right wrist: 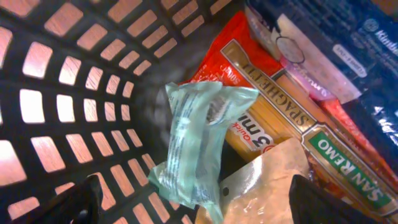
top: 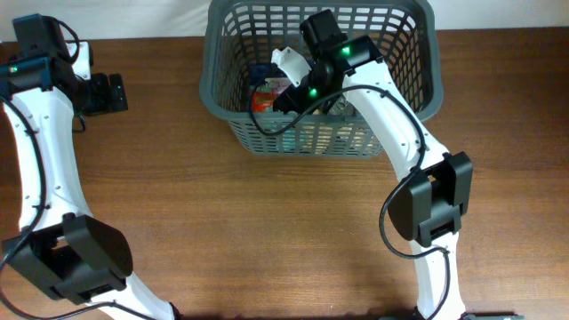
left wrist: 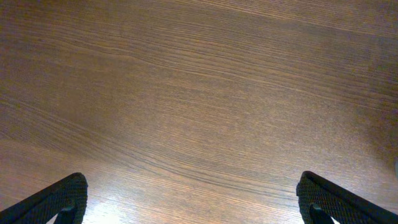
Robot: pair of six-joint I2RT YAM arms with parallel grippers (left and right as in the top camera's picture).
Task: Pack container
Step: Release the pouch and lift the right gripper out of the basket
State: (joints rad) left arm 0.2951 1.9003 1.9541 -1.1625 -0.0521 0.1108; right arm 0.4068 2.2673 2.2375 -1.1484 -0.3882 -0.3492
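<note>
"SPAGHETTI" and "SAN REMO" on pasta packet (right wrist: 273, 106)

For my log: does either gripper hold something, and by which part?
Nothing is held: left gripper and right gripper are open, the green packet lies free.

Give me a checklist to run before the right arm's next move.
1. Right end effector open: ok, jaws wide apart.
2. Pale green crinkled plastic packet inside the dark grey lattice plastic basket: ok, lying on the red spaghetti packet.
3. Packet free of the right fingers: ok, apart.
4. Left end effector open, empty: ok.
5. Right arm clearance from the basket rim: cannot tell.
</note>
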